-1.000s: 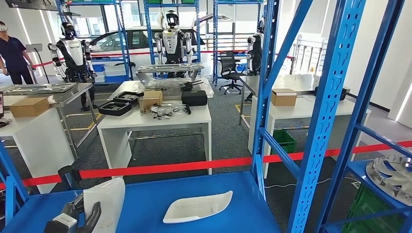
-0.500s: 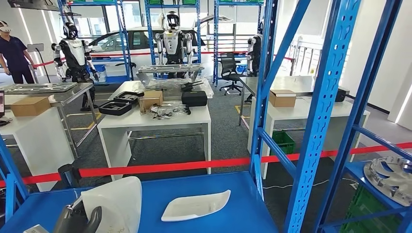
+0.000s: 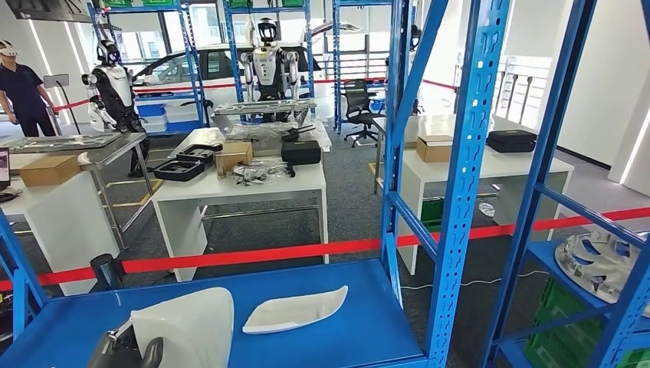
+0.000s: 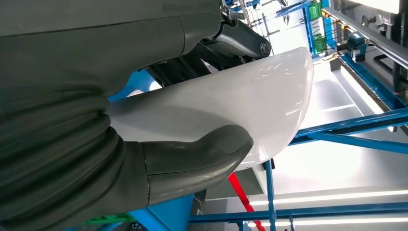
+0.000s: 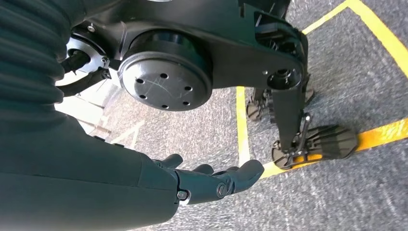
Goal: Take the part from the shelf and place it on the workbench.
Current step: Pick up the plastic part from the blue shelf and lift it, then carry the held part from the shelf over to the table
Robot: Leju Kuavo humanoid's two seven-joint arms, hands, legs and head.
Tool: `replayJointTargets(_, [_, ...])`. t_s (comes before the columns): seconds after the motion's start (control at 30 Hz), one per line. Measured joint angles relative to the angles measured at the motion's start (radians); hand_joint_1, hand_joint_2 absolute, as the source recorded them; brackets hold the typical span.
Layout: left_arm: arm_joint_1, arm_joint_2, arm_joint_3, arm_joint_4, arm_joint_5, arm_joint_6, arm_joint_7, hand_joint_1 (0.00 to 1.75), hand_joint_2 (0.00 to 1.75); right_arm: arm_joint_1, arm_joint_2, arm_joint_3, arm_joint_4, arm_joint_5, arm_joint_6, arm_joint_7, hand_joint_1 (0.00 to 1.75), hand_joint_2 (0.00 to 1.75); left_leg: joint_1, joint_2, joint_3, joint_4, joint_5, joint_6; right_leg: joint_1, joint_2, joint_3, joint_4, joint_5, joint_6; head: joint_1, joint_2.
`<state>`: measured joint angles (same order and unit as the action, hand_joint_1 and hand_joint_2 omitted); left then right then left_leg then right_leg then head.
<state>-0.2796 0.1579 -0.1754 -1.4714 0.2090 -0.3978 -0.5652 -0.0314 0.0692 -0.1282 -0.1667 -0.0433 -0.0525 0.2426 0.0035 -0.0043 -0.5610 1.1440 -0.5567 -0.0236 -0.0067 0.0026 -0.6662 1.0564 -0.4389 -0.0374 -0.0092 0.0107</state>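
The left hand's fingers (image 4: 202,159) are clamped around a white curved part (image 4: 231,106), thumb pressed on one face and darker fingers on the other. From the head view, the left hand (image 3: 126,351) holds this part (image 3: 188,326) above the blue shelf (image 3: 337,330), beside a second white part (image 3: 295,310) lying flat there. The right hand (image 5: 211,180) hangs over grey floor, fingers loosely extended, holding nothing.

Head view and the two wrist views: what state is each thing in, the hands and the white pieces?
Left hand: gripping a white part, lifted off the shelf.
Right hand: holding nothing, fingers spread, hanging above the floor.
Second white part: lying flat on the blue shelf, untouched.
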Motion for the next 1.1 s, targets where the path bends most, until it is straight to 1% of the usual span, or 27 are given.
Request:
replayJointTargets(0.03, [0.000,0.000,-0.001,-0.006,0.000,0.000,0.000,1.75,1.75,0.000,0.001,-0.001,0.000,0.000,0.000,0.000,0.00,1.75,-0.004,0.000,0.046,-0.065,0.004,0.006,0.001,0.001,-0.004,-0.001,0.008,0.004,0.000,0.000])
replayJointTargets(0.07, [0.001,-0.001,-0.001,-0.012,0.000,0.000,0.000,1.75,1.75,0.000,0.002,-0.001,0.000,0.000,-0.001,0.000,0.00,1.75,-0.009,0.000,0.075,-0.112,0.001,0.011,0.000,0.001,-0.006,-0.003,0.017,0.009,0.000,0.000])
replayJointTargets(0.1, [0.002,-0.001,-0.002,-0.017,0.000,0.000,0.001,1.75,1.75,0.000,0.002,-0.002,0.000,-0.001,-0.001,0.000,0.00,1.75,-0.013,0.000,0.084,-0.135,-0.003,0.013,-0.002,0.001,-0.006,-0.007,0.025,0.015,0.001,0.000])
replayJointTargets(0.17, [0.003,-0.002,-0.005,-0.024,-0.001,0.000,0.003,1.75,1.75,0.002,0.003,-0.002,0.000,-0.001,-0.002,0.000,0.00,1.75,-0.014,0.002,0.074,-0.147,0.016,0.022,-0.006,0.002,-0.008,-0.013,0.039,0.028,0.000,0.000])
replayJointTargets(0.2, [0.004,-0.004,-0.008,-0.026,-0.002,0.000,0.005,1.75,1.75,0.003,0.004,-0.002,0.000,-0.002,-0.003,0.000,0.00,1.75,-0.012,0.003,0.067,-0.152,0.028,0.030,-0.006,0.003,-0.014,-0.007,0.027,0.034,0.000,0.000])
replayJointTargets(0.27, [0.008,-0.008,-0.012,-0.030,-0.004,0.000,0.006,1.75,1.75,0.004,0.005,-0.002,0.000,-0.002,-0.005,0.006,0.00,1.75,-0.007,0.007,0.048,-0.158,0.055,0.042,-0.006,0.003,-0.038,0.056,-0.049,0.041,0.003,0.000])
replayJointTargets(0.33, [0.014,-0.009,-0.013,-0.032,-0.005,0.000,0.008,1.75,1.75,0.004,0.005,-0.002,0.000,-0.002,-0.005,0.011,0.00,1.75,-0.007,0.007,0.019,-0.153,0.078,0.046,-0.006,0.002,-0.067,0.177,-0.141,0.047,0.006,0.000])
replayJointTargets(0.37, [0.017,-0.009,-0.013,-0.032,-0.006,0.000,0.008,1.75,1.75,0.003,0.005,-0.002,0.000,-0.001,-0.006,0.010,0.00,1.75,-0.007,0.008,0.001,-0.149,0.087,0.046,-0.006,0.002,-0.072,0.228,-0.158,0.050,0.007,0.000])
replayJointTargets(0.4, [0.020,-0.009,-0.014,-0.033,-0.006,0.000,0.008,1.75,1.75,0.003,0.005,-0.002,0.000,-0.001,-0.006,0.010,0.00,1.75,-0.007,0.009,-0.016,-0.142,0.096,0.045,-0.006,0.002,-0.063,0.251,-0.154,0.052,0.007,0.000])
replayJointTargets(0.43, [0.023,-0.009,-0.014,-0.033,-0.006,0.000,0.008,1.75,1.75,0.003,0.005,-0.002,0.000,-0.001,-0.006,0.010,0.00,1.75,-0.006,0.010,-0.034,-0.134,0.103,0.042,-0.007,0.002,-0.037,0.240,-0.133,0.053,0.008,0.000])
replayJointTargets(0.47, [0.026,-0.010,-0.014,-0.034,-0.006,0.000,0.008,1.75,1.75,0.003,0.005,-0.002,0.000,-0.001,-0.006,0.010,0.00,1.75,-0.005,0.010,-0.051,-0.126,0.109,0.039,-0.008,0.001,0.006,0.194,-0.108,0.054,0.008,0.000])
replayJointTargets(0.53, [0.031,-0.009,-0.014,-0.039,-0.006,0.000,0.008,1.75,1.75,0.001,0.005,-0.002,0.000,-0.001,-0.005,0.010,0.00,1.75,-0.004,0.010,-0.078,-0.107,0.119,0.028,-0.007,0.002,0.098,0.068,-0.104,0.050,0.008,0.000])
replayJointTargets(0.57, [0.033,-0.008,-0.014,-0.042,-0.006,0.000,0.007,1.75,1.75,0.000,0.005,-0.002,0.000,0.000,-0.003,0.009,0.00,1.75,-0.005,0.010,-0.084,-0.101,0.124,0.022,-0.006,0.003,0.127,0.023,-0.114,0.044,0.007,0.000])
replayJointTargets(0.6, [0.035,-0.008,-0.014,-0.045,-0.006,0.000,0.006,1.75,1.75,-0.001,0.005,-0.002,0.000,0.000,-0.002,0.008,0.00,1.75,-0.006,0.009,-0.087,-0.098,0.129,0.016,-0.003,0.004,0.138,0.002,-0.124,0.037,0.007,0.000])
replayJointTargets(0.67, [0.040,-0.007,-0.014,-0.050,-0.006,-0.001,0.006,1.75,1.75,-0.001,0.005,-0.002,0.000,0.000,-0.001,0.007,0.00,1.75,-0.005,0.008,-0.089,-0.099,0.141,0.004,-0.002,0.004,0.132,-0.004,-0.113,0.019,0.006,0.000])
replayJointTargets(0.7, [0.044,-0.006,-0.015,-0.053,-0.006,-0.002,0.008,1.75,1.75,-0.002,0.005,-0.002,0.000,0.000,-0.001,0.007,0.00,1.75,-0.004,0.007,-0.094,-0.095,0.135,-0.002,-0.003,0.002,0.125,-0.006,-0.103,0.011,0.005,0.000])
replayJointTargets(0.73, [0.047,-0.006,-0.015,-0.054,-0.007,-0.004,0.010,1.75,1.75,-0.003,0.006,-0.002,0.000,0.000,-0.001,0.007,0.00,1.75,-0.003,0.006,-0.102,-0.078,0.110,-0.008,-0.005,0.000,0.116,-0.009,-0.093,0.004,0.004,0.000])
replayJointTargets(0.77, [0.049,-0.005,-0.015,-0.056,-0.008,-0.006,0.013,1.75,1.75,-0.004,0.006,-0.002,0.000,0.000,-0.002,0.007,0.00,1.75,-0.001,0.005,-0.114,-0.043,0.068,-0.013,-0.007,-0.002,0.104,-0.011,-0.080,-0.002,0.003,0.000])
replayJointTargets(0.83, [0.051,-0.006,-0.015,-0.057,-0.010,-0.009,0.018,1.75,1.75,-0.004,0.006,-0.003,0.000,-0.001,-0.005,0.007,0.00,1.75,0.002,0.004,-0.142,0.074,-0.030,-0.021,-0.006,-0.004,0.077,-0.011,-0.057,-0.007,0.000,0.000])
replayJointTargets(0.87, [0.052,-0.006,-0.015,-0.058,-0.010,-0.009,0.020,1.75,1.75,-0.004,0.006,-0.004,0.000,-0.001,-0.006,0.007,0.00,1.75,0.002,0.004,-0.149,0.131,-0.055,-0.024,-0.005,-0.005,0.063,-0.011,-0.045,-0.006,0.000,0.000])
replayJointTargets(0.9, [0.054,-0.007,-0.015,-0.058,-0.010,-0.010,0.021,1.75,1.75,-0.004,0.006,-0.004,0.000,-0.001,-0.007,0.007,0.00,1.75,0.003,0.004,-0.146,0.167,-0.056,-0.024,-0.004,-0.005,0.048,-0.010,-0.033,-0.006,-0.001,0.000])
replayJointTargets(0.93, [0.055,-0.008,-0.015,-0.058,-0.011,-0.011,0.023,1.75,1.75,-0.004,0.006,-0.005,0.000,-0.001,-0.007,0.007,0.00,1.75,0.003,0.004,-0.126,0.168,-0.036,-0.023,-0.004,-0.006,0.033,-0.010,-0.022,-0.004,-0.001,0.000])
replayJointTargets(0.97, [0.056,-0.008,-0.015,-0.059,-0.011,-0.012,0.024,1.75,1.75,-0.004,0.006,-0.006,0.000,-0.001,-0.007,0.007,0.00,1.75,0.003,0.004,-0.088,0.133,-0.009,-0.020,-0.003,-0.006,0.020,-0.010,-0.011,-0.002,-0.002,0.000])
replayJointTargets(1.0, [0.055,-0.009,-0.015,-0.061,-0.011,-0.013,0.025,1.75,1.75,-0.004,0.006,-0.007,0.000,-0.001,-0.007,0.007,0.00,1.75,0.003,0.003,-0.034,0.070,0.010,-0.015,-0.003,-0.005,0.009,-0.009,0.000,0.000,-0.002,0.000])
replayJointTargets(1.03, [0.055,-0.010,-0.015,-0.064,-0.011,-0.014,0.025,1.75,1.75,-0.004,0.006,-0.008,0.000,-0.001,-0.008,0.007,0.00,1.75,0.000,0.002,0.026,-0.011,0.013,-0.009,-0.002,-0.005,0.001,-0.009,0.010,0.004,-0.002,0.000])
replayJointTargets(1.07, [0.054,-0.010,-0.015,-0.067,-0.011,-0.015,0.026,1.75,1.75,-0.004,0.006,-0.009,0.000,-0.001,-0.008,0.007,0.00,1.75,-0.002,0.001,0.073,-0.078,0.005,-0.004,-0.001,-0.004,-0.004,-0.010,0.020,0.009,-0.002,0.000])
replayJointTargets(1.1, [0.053,-0.011,-0.015,-0.070,-0.011,-0.015,0.026,1.75,1.75,-0.005,0.006,-0.009,0.000,-0.001,-0.008,0.007,0.00,1.75,-0.006,0.000,0.100,-0.125,-0.005,0.002,-0.002,-0.004,-0.006,-0.012,0.030,0.015,-0.002,0.000])
